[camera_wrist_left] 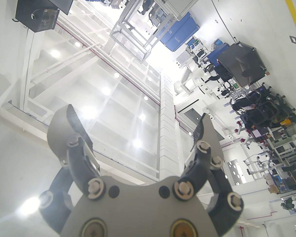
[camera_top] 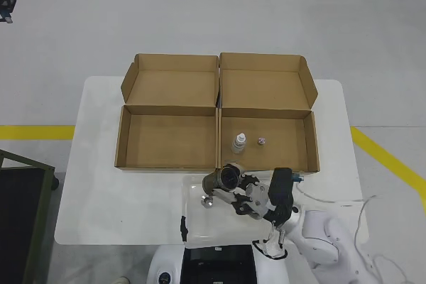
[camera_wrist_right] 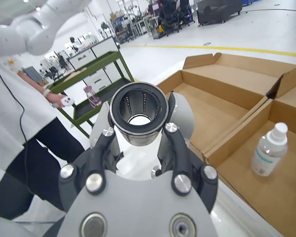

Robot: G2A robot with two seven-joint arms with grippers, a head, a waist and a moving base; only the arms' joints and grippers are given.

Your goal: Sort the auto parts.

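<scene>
Gripping the sleeve [camera_wrist_right: 138,138], right hand [camera_wrist_right: 139,111] hides its sides.

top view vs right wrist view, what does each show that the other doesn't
Top view alone: most of the white table's outline. Right wrist view alone: the ribbed bore inside the hollow steel cylinder. Both: the right claw shut on that cylinder, and the clear white-capped plastic bottle upright in the right brown cardboard box.

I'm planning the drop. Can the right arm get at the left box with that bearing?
Probably yes. The right gripper, shut on the bearing, hangs close by the left box, whose lid is folded back; nothing stands between.
</scene>
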